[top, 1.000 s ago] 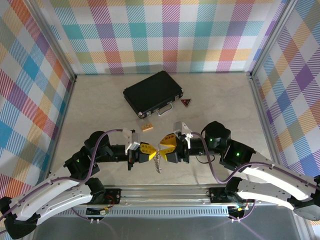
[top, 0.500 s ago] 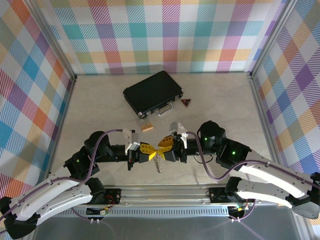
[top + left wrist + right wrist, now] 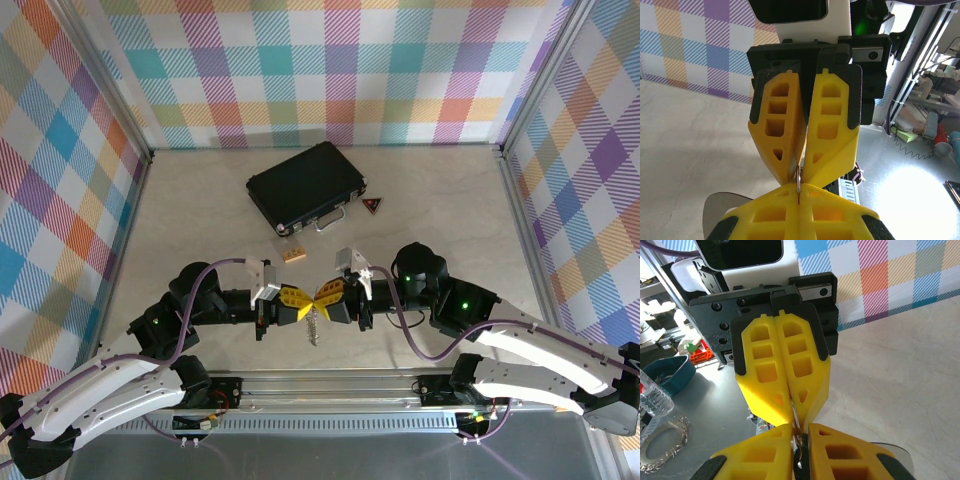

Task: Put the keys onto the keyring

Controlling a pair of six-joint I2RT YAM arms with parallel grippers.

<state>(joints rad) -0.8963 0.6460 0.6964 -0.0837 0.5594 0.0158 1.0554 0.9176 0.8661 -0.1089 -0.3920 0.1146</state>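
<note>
One shut black case (image 3: 305,188) beyond left tool (image 3: 305,304) and right tool (image 3: 322,297), only the left clenched on silvery keys (image 3: 314,326) dangling between

The left pincer (image 3: 304,304) and right pincer (image 3: 321,297) have matt yellow plastic fingers. The keys (image 3: 314,326) are shiny silvery metal; the worktop (image 3: 200,215) looks smooth, matt stone.

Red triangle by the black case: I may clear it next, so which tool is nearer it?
Right. The right tool sits short and left of the red triangle; the left tool meets it tip to tip, farther left still.
</note>
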